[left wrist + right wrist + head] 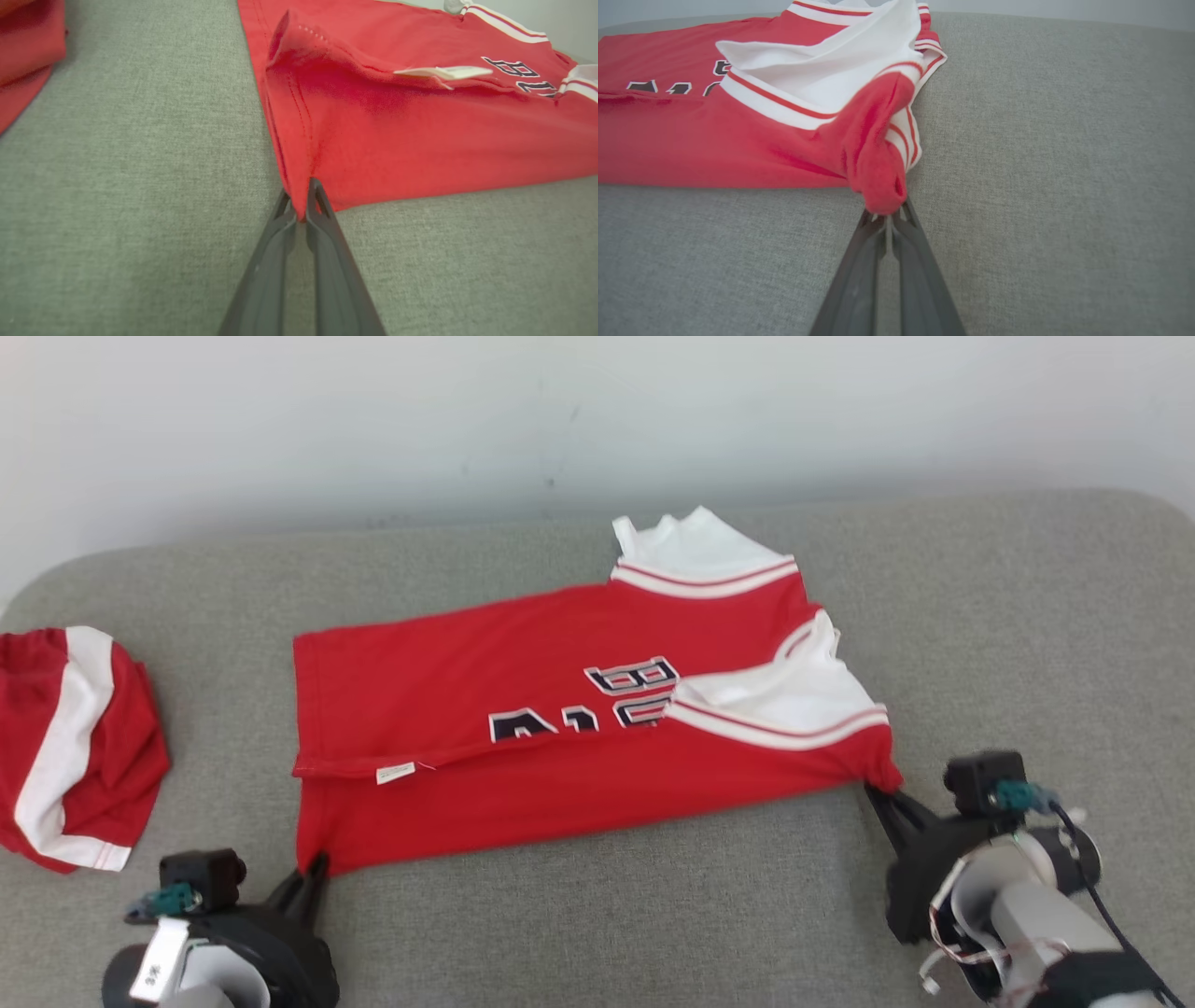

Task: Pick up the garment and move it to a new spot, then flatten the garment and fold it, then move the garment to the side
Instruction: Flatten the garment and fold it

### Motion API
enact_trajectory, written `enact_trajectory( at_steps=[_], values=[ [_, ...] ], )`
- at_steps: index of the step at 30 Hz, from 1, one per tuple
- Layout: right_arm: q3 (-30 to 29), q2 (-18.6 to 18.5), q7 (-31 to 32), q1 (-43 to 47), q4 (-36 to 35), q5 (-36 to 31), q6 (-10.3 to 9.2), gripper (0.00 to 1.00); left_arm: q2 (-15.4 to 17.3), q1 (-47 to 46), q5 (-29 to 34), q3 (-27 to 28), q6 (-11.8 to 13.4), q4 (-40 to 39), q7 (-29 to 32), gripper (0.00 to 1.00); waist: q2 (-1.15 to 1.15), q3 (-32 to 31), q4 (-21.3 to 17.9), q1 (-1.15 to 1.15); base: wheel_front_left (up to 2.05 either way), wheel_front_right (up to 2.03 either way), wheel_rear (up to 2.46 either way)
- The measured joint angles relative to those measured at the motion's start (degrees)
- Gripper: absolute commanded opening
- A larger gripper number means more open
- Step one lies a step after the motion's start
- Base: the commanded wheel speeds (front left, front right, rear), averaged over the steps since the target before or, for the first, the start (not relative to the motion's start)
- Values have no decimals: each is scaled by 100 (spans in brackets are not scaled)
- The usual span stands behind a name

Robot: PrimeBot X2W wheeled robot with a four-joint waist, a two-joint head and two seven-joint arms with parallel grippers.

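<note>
Red jersey [579, 728] lies lengthwise across the middle of the grey cushion [653, 915], doubled over once, so I judge I'm mid-fold. My left gripper [316, 870] is clamped on its near hem corner and my right gripper [876, 795] on the bunched shoulder corner. Next I'd draw both corners evenly toward the near edge and let go.

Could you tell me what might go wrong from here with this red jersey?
1. The left gripper pinches only the very corner of the red jersey with white trim; a pull could slip it free.
2. The right gripper holds a bunched wad of its cloth, so the next fold may lie lumpy.
3. The upper layer's hem, by the small white label, stands loose and may flop open when pulled.
</note>
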Motion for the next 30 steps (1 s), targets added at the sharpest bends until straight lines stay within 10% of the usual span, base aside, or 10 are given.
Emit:
enact_trajectory(
  at_steps=[30],
  values=[
    [146, -616, 70, 2422, -1308, 703, 40, 0, 225, 1327, -346, -257, -5, -404, -15, 0, 0, -921, 131, 0, 0, 0, 0]
  ],
)
